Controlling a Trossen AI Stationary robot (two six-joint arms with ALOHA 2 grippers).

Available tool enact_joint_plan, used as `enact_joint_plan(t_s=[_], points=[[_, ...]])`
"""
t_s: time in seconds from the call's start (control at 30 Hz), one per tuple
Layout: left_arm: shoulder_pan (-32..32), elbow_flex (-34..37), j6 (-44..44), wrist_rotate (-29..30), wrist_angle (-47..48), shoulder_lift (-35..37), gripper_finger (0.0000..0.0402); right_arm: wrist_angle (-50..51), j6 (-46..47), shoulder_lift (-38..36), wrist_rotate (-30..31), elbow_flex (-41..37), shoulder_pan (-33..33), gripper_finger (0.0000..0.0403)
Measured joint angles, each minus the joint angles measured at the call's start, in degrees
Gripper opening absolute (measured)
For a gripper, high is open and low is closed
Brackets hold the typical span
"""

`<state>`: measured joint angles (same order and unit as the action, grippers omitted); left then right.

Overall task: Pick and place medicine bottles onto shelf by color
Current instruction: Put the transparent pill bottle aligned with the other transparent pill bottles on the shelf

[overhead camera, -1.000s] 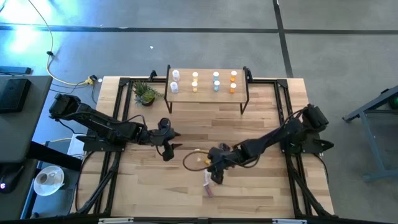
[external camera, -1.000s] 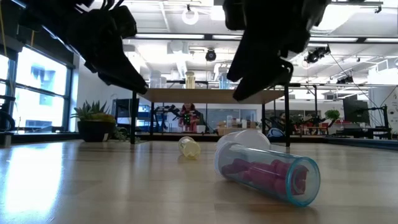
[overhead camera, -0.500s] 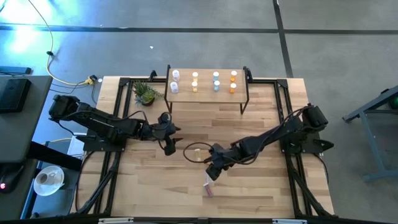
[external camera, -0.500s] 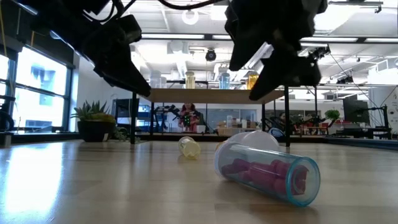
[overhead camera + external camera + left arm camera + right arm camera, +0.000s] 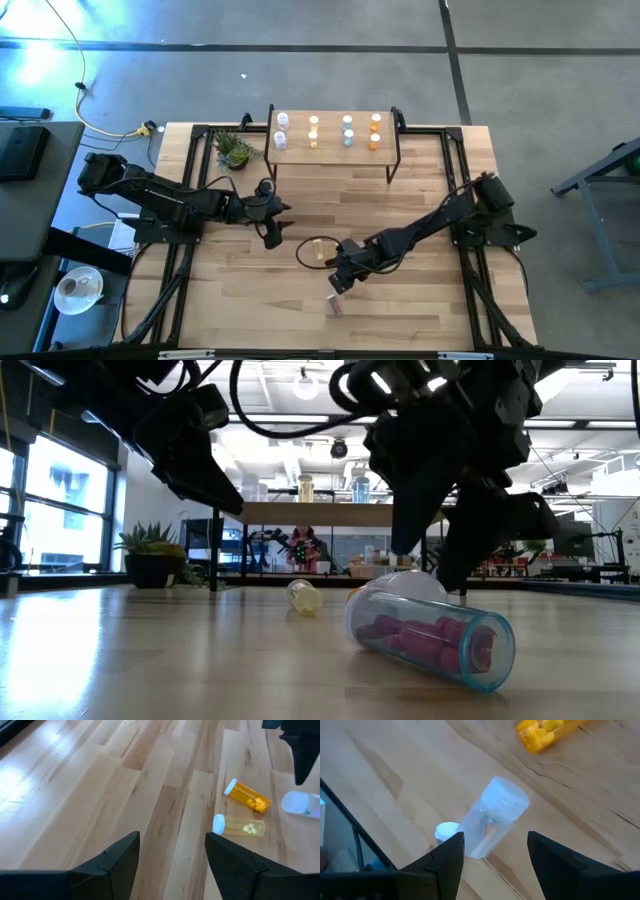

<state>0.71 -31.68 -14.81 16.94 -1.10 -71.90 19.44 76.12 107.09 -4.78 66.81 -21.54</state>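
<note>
Both fingers spread, empty; right fingers [image 5: 495, 865] above lying purple bottle [image 5: 492, 817], left fingers [image 5: 172, 862] near yellow bottle [image 5: 240, 826]

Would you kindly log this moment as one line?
right gripper: open, over lying purple bottle | left gripper: open, facing yellow bottle, orange bottle | shelf: eight bottles

Lighting was bright and even over the counter [image 5: 420, 200]. A blue-white glare washed the floor [image 5: 40, 60] at the high view's upper left. In the low view, window [image 5: 60, 510] daylight reflected off the counter's surface, and both arms stood as dark backlit silhouettes. The right wrist view was soft, its clear bottle [image 5: 492, 817] blurred and blue-tinted.
</note>
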Motion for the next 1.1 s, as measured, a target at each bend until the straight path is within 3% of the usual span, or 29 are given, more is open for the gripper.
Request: enact_joint_plan(t_s=[0.57, 1.1], points=[[0.0, 0.0, 0.0, -0.1, 0.1, 0.0, 0.0216, -5.4, 5.1, 3.6, 0.2, 0.0, 0.0, 0.0209], [0.0, 0.0, 0.0, -0.1, 0.4, 0.0, 0.0216, -0.6, 2.4, 4.1, -1.4, 0.2, 0.0, 0.0206]])
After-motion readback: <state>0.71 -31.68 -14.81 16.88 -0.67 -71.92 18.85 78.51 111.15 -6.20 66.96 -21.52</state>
